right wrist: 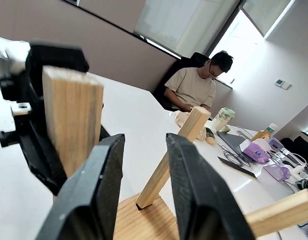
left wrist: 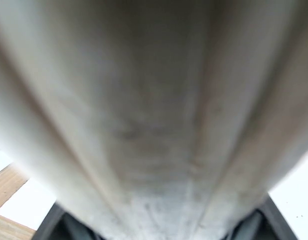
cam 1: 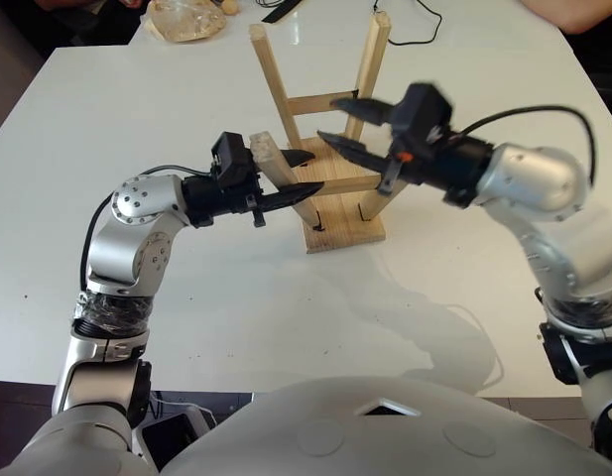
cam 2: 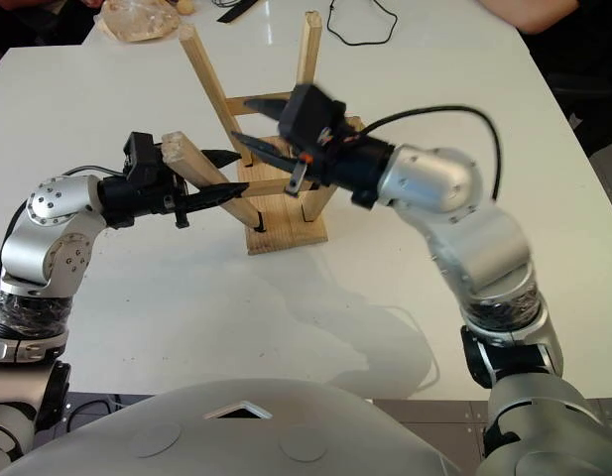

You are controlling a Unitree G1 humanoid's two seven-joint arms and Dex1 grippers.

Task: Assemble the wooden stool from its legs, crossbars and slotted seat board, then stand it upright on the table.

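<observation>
The wooden stool lies upside down, its seat board (cam 1: 347, 236) flat on the white table (cam 1: 236, 297) and its legs pointing up. Two far legs (cam 1: 270, 84) are joined by a crossbar (cam 1: 320, 102). My left gripper (cam 1: 311, 172) is shut on the near left leg (cam 1: 278, 164), which looms close in the left wrist view (left wrist: 154, 110). My right gripper (cam 1: 329, 119) is open above the seat board, between the crossbars, with nothing between its fingers (right wrist: 94, 190). The right wrist view also shows the held leg (right wrist: 74, 120) and another leg (right wrist: 171, 160) beyond.
A clear plastic bag (cam 1: 186, 18) and a black cable (cam 1: 417, 30) lie at the table's far edge. Bottles and small items (right wrist: 258, 147) crowd the far end. Bare tabletop spreads in front of the stool and to both sides.
</observation>
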